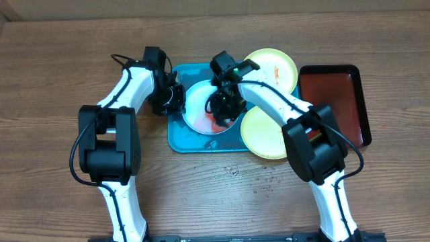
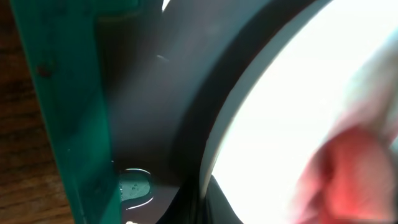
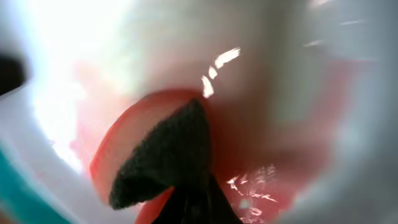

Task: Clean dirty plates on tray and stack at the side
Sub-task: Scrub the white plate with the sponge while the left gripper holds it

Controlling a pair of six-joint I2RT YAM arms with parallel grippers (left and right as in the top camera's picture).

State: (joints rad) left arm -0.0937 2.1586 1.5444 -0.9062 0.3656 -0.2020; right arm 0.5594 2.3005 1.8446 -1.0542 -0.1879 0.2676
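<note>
Spanning frame: brown wood-grain table (image 1: pixel 54 67), scattered droplets (image 1: pixel 262 181) before teal tray (image 1: pixel 176 136).

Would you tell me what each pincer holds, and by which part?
Left pincer: white round plate, by its rim. Right pincer: dark scrubbing pad, grip hidden.

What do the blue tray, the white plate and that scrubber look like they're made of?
The tray: glossy teal, moulded rounded corners, probably plastic. The white plate: smooth and shiny, throwing glare; plastic or ceramic, can't tell. The scrubber: dark fuzzy fibrous pad, seemingly backed by red-orange sponge foam.
</note>
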